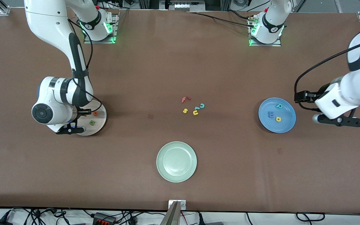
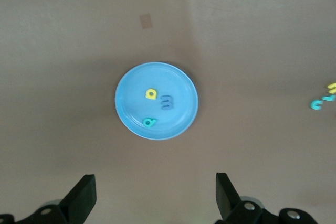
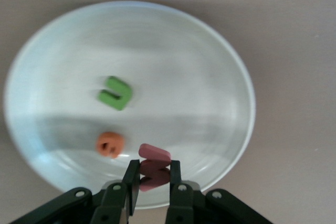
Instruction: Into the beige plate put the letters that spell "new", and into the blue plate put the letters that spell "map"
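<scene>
Right claw (image 3: 153, 178): pinching the salmon w (image 3: 154, 153) by its edges, over the beige plate (image 3: 210, 56).
W: light, soft foam; gentle hold suffices.
Left claw (image 2: 155, 195): spread, moving high over the table.
</scene>
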Tool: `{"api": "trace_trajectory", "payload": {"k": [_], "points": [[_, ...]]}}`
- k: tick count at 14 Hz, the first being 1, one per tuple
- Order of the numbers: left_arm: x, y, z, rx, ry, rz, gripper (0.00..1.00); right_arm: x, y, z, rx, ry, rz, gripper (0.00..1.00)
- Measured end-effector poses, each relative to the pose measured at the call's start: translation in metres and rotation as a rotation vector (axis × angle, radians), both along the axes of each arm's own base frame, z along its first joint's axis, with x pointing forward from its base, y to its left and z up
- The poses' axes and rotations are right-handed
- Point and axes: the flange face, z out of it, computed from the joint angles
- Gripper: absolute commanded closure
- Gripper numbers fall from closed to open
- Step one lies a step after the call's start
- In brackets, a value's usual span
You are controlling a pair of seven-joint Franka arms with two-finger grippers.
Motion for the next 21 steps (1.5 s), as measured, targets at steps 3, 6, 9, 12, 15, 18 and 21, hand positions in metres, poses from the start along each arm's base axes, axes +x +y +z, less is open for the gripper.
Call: {"api": "trace_trajectory", "payload": {"k": [3,6,9,12,15,18,21], "points": [[-0.020,0.017,0.016,-0.006,-0.082,0.042,0.00,0.002,-0.012,-0.007,-0.002,-0.009,-0.008,0.00],[-0.045,0.031,0.041,0.012,-0.199,0.072,0.00,0.007,-0.002,0.000,0.015,-0.034,-0.008,0.00],[-0.070,0.039,0.060,0.017,-0.220,0.087,0.00,0.024,0.008,0.039,0.022,-0.069,-0.065,0.00],[-0.072,0.031,0.061,0.016,-0.222,0.072,0.00,0.043,0.010,0.110,0.038,-0.107,-0.128,0.00],[-0.072,0.025,0.062,0.015,-0.230,0.061,0.00,0.055,0.005,0.160,0.043,-0.148,-0.136,0.00],[-0.072,0.019,0.067,0.012,-0.259,0.051,0.00,0.063,0.006,0.187,0.074,-0.201,-0.156,0.00],[-0.073,0.014,0.069,0.011,-0.276,0.043,0.00,0.062,0.005,0.225,0.121,-0.249,-0.184,0.00]]}}
